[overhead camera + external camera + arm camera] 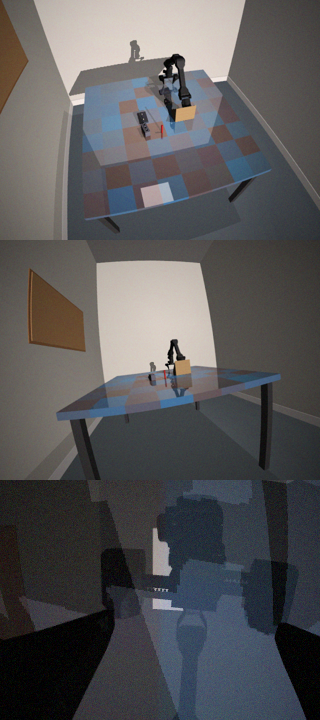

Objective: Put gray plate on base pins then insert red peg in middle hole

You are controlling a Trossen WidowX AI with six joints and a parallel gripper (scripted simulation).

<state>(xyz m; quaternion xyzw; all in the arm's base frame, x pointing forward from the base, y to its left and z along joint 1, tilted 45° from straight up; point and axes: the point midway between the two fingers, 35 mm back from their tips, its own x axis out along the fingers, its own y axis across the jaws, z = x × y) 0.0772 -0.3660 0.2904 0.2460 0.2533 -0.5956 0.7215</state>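
Note:
The dark base (142, 117) lies on the table with its two small pins bare. The gray plate (146, 131) (153, 377) lies off the pins, close to the base's front end, its row of holes facing up. The red peg (162, 131) (164, 374) stands upright right of the plate. My gripper (168, 80) (170, 368) (197, 625) is open and empty. It points down over the back of the table, behind and well away from the peg, plate and base. The wrist view shows none of these parts, only the tabletop with reflections and shadow between the fingers.
A tan upright panel (185, 113) (182, 367) stands right of the peg, in front of the arm's foot, and partly hides it. The glossy patchwork table (191, 160) (144, 397) mirrors the arm. A pale patch (155, 195) shows at the table's front edge.

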